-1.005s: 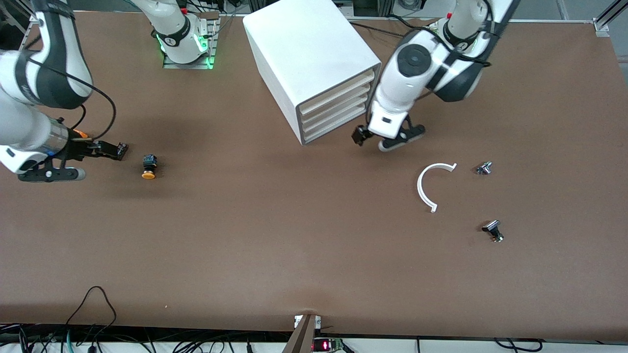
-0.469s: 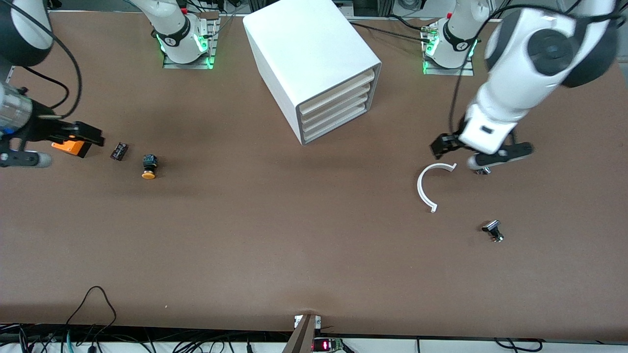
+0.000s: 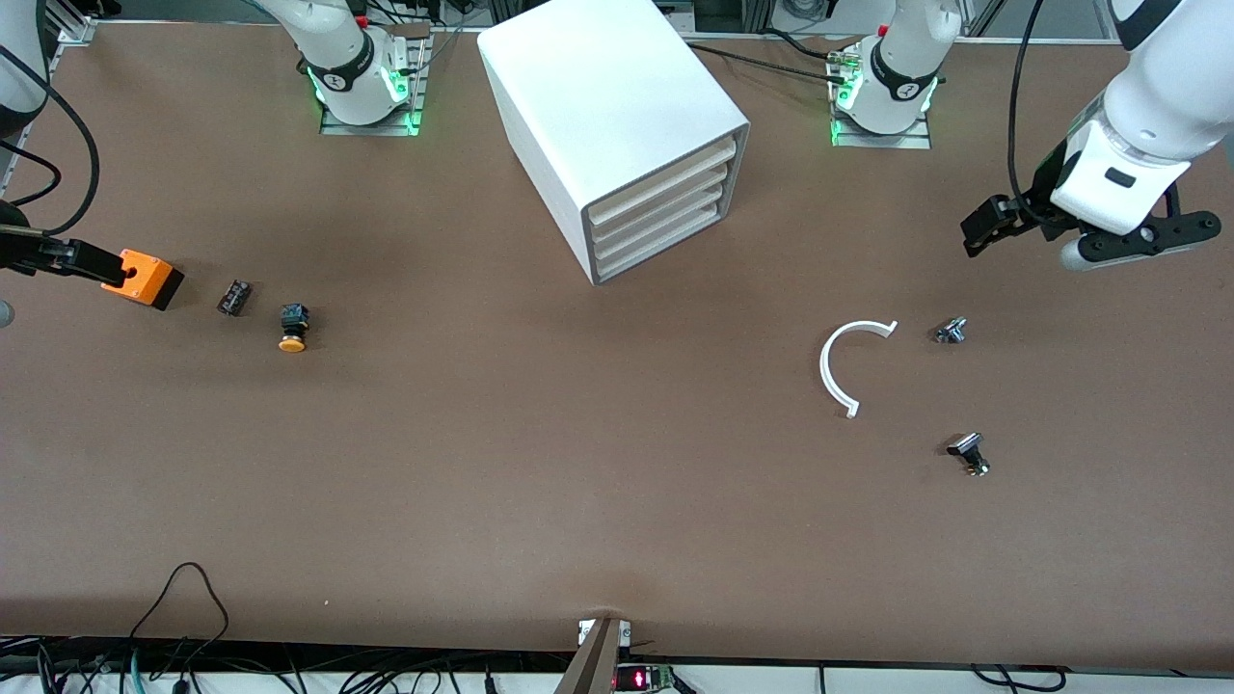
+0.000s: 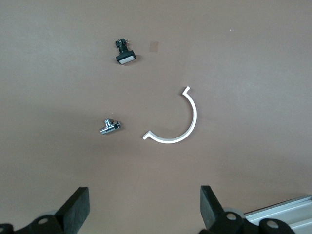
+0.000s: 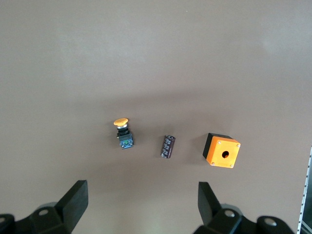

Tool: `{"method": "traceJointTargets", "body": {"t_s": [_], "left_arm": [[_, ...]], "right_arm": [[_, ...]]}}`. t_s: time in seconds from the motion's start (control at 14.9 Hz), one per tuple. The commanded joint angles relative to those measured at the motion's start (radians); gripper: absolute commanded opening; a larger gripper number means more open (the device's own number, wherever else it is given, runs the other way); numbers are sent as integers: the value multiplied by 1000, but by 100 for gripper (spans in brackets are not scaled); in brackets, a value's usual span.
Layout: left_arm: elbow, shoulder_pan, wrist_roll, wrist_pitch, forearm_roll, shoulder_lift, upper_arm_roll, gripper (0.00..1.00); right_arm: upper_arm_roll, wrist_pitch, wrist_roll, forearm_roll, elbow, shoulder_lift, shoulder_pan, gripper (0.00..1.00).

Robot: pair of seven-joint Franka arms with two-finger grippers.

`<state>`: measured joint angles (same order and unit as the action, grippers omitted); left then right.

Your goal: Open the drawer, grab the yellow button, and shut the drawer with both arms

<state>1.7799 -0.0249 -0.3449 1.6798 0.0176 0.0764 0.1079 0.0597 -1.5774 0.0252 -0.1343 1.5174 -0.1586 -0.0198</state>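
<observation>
The white cabinet (image 3: 617, 106) stands at the back middle of the table, and its uppermost drawer (image 3: 665, 173) is shut flush like the three below. The button (image 3: 292, 328), an orange-yellow cap on a black body, lies on the table toward the right arm's end; it also shows in the right wrist view (image 5: 123, 132). My right gripper (image 3: 67, 260) is open and empty, up over the table at that end (image 5: 141, 204). My left gripper (image 3: 1003, 224) is open and empty, up over the table at the left arm's end (image 4: 144, 209).
An orange box with a hole (image 3: 145, 278) and a small black component (image 3: 234, 296) lie beside the button. A white arc (image 3: 848, 364), a small metal part (image 3: 951, 331) and a black part with a white cap (image 3: 969, 453) lie toward the left arm's end.
My left gripper swung from in front of the cabinet's drawers out to its end of the table. My right gripper drew back from beside the black component, uncovering the orange box.
</observation>
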Motion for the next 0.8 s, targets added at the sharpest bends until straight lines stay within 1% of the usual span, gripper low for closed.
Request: {"method": "traceJointTargets", "body": {"t_s": [0.0, 0.13, 0.27, 0.6, 0.74], "left_arm": [[27, 25, 58, -21, -8, 17, 3, 100], [18, 26, 102, -38, -8, 14, 3, 100], [-9, 31, 216, -57, -10, -3, -7, 100], [-27, 31, 222, -77, -13, -15, -1, 100], [-28, 31, 224, -72, -14, -15, 1, 100]], "right_arm": [[-17, -6, -7, 16, 65, 60, 3, 100], [-3, -65, -7, 53, 150, 112, 3, 100], [3, -136, -8, 58, 233, 166, 3, 100], [2, -144, -45, 59, 233, 168, 3, 100], [3, -153, -56, 74, 231, 165, 3, 100]]}}
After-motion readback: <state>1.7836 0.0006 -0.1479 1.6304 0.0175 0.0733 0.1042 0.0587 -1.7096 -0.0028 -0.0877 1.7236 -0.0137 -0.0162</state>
